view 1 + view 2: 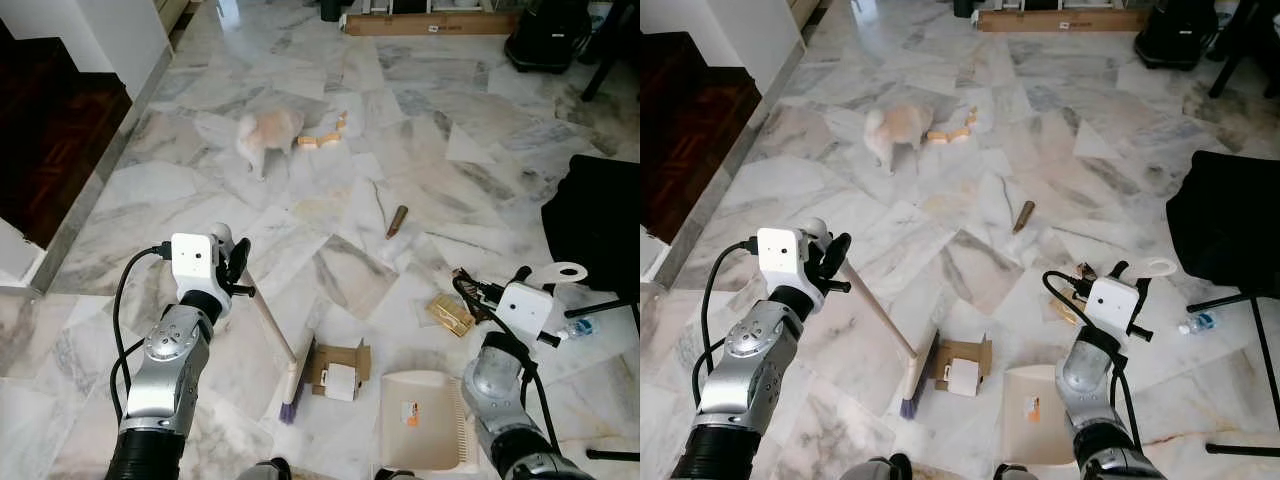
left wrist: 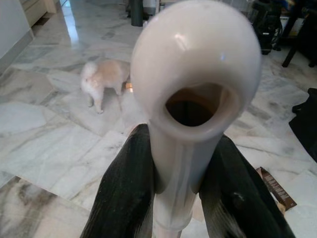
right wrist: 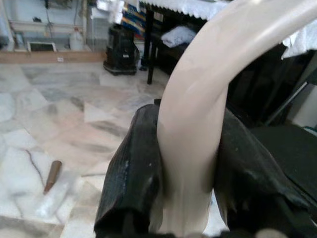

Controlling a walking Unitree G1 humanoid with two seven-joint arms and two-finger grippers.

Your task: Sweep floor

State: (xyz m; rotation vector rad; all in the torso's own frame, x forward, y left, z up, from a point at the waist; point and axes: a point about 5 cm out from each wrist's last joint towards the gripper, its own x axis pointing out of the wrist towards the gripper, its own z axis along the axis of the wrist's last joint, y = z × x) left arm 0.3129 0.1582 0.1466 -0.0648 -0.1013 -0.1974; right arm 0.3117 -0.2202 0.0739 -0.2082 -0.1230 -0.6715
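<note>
My left gripper (image 1: 237, 262) is shut on the pale handle of a broom (image 1: 270, 325). The handle slants down to the broom's purple bristles (image 1: 291, 398) on the marble floor. In the left wrist view the black fingers (image 2: 126, 193) clamp the handle's rounded end (image 2: 195, 74). My right gripper (image 1: 543, 300) is shut on the cream handle (image 3: 198, 99) of a beige dustpan (image 1: 420, 420) that lies flat just right of the bristles. A torn cardboard box (image 1: 338, 372) sits between the bristles and the dustpan. A gold wrapper (image 1: 450, 313) and a brown stick (image 1: 397, 221) lie farther out.
A small tan dog (image 1: 268, 135) stands ahead beside several orange scraps (image 1: 325, 135). A black chair (image 1: 600, 225) and a water bottle (image 1: 580, 327) are at the right. Dark wooden flooring (image 1: 50, 130) lies on the left, and a long cardboard box (image 1: 430, 22) lies at the far end.
</note>
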